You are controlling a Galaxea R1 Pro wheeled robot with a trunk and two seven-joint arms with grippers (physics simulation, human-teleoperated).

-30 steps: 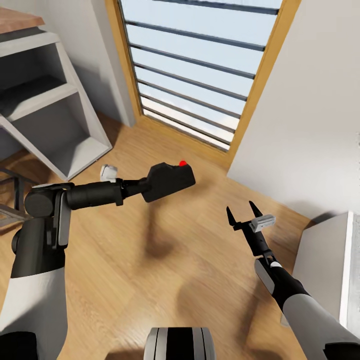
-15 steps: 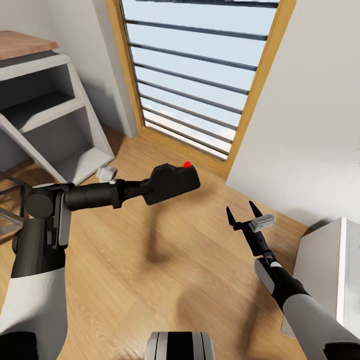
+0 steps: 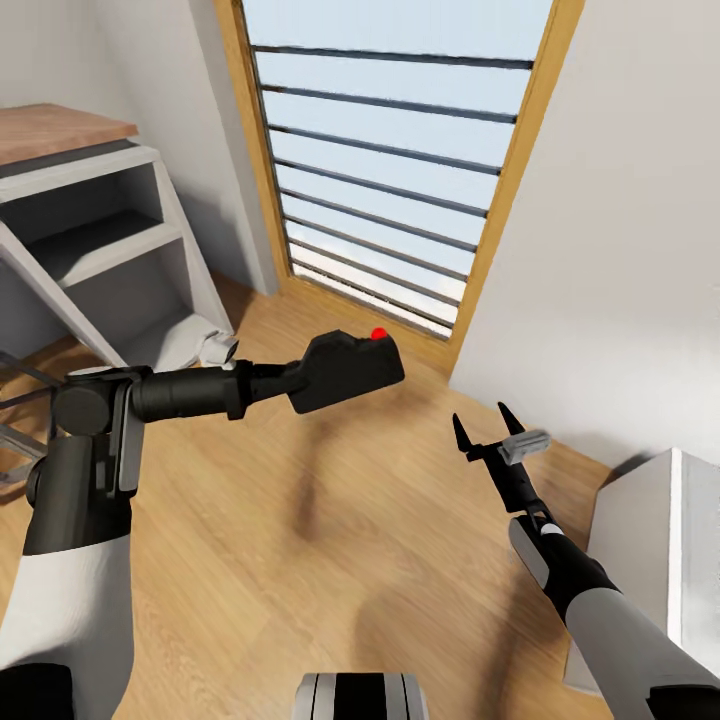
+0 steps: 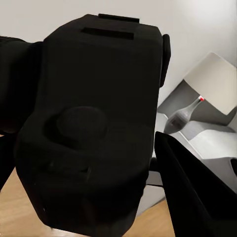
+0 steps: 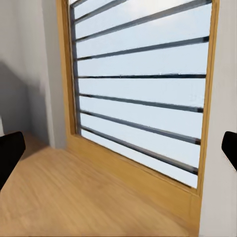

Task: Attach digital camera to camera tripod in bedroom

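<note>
Open wood floor point(image 3: 330, 520) lay before the barred window point(image 3: 390, 170); grey shelving point(image 3: 110, 250) closed off the window's left side; a white wall point(image 3: 620, 250) and a white cabinet point(image 3: 650, 540) hemmed in its right.

Bright, even daylight from the slatted window point(image 3: 385, 160), no glare. Soft blurred arm shadows on the wood floor point(image 3: 330, 520) at centre frame. Head view sharp; left wrist view has the black camera point(image 4: 94, 133) close-up, underexposed, nearly featureless.
</note>
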